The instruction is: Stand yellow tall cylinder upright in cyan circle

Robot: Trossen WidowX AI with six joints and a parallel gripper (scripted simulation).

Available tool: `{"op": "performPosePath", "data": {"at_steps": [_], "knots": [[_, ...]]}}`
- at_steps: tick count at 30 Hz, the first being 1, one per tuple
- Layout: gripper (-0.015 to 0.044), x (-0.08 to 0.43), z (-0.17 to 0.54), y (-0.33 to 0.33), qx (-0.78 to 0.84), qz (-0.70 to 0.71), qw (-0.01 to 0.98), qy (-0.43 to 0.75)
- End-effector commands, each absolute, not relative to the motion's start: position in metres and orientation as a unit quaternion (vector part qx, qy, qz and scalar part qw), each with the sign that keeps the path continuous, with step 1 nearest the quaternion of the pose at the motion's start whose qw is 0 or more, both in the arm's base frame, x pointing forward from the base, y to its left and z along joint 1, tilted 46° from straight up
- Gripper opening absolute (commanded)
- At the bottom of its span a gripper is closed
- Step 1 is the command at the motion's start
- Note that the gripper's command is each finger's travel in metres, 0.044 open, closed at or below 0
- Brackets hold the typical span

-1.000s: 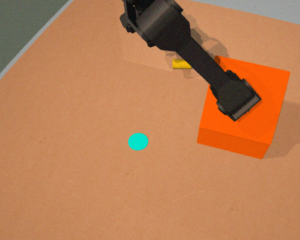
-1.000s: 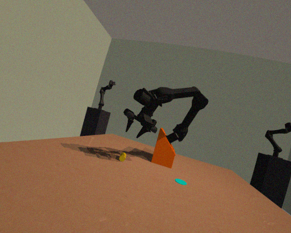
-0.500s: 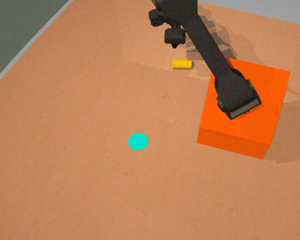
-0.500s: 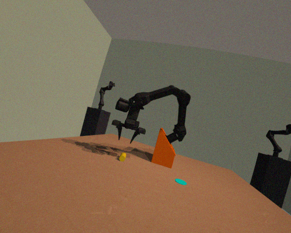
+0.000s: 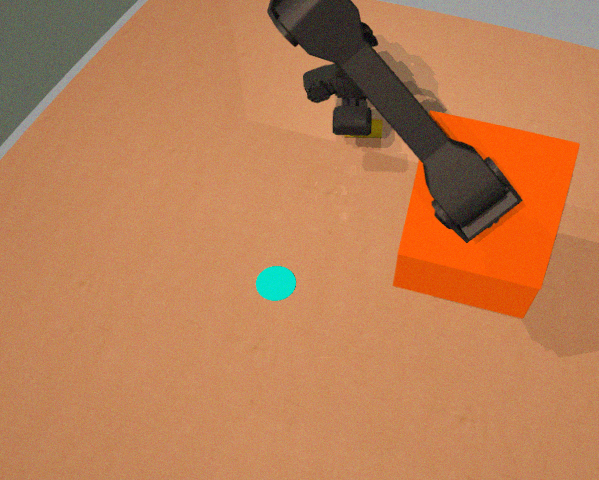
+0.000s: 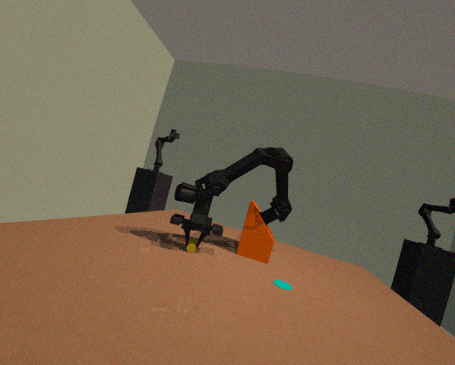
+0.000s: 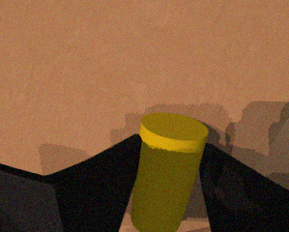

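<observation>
The yellow tall cylinder lies on its side on the table, one round end facing the exterior camera. My gripper points down over it and is shut on it, one finger against each long side. In the top view the gripper's body hides its fingertips and part of the cylinder. The cyan circle is flat on the table with nothing on it, well away from the cylinder, nearer the bottom of the top view.
A large orange block stands right of the gripper in the top and exterior views. Part of my arm passes over it in the top view. Two dark pedestals with small arms stand beyond the table.
</observation>
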State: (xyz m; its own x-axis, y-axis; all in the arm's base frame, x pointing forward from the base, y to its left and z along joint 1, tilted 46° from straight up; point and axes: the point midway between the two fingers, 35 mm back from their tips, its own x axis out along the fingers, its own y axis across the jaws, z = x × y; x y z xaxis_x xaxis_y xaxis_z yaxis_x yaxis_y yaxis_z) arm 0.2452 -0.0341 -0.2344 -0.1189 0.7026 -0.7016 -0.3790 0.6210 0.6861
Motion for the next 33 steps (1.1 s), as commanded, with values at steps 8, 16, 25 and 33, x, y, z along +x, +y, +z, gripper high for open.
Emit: {"op": "performPosePath", "data": {"at_steps": [8,16,25,33], "knots": [[0.0105,0.248,-0.23,-0.041,0.139,0.397,0.652,0.63],[0.0105,0.253,-0.217,-0.057,0.137,0.399,0.653,0.629],[0.0105,0.257,-0.2,-0.074,0.134,0.402,0.653,0.628],[0.0105,0.259,-0.185,-0.089,0.133,0.405,0.653,0.626]]}}
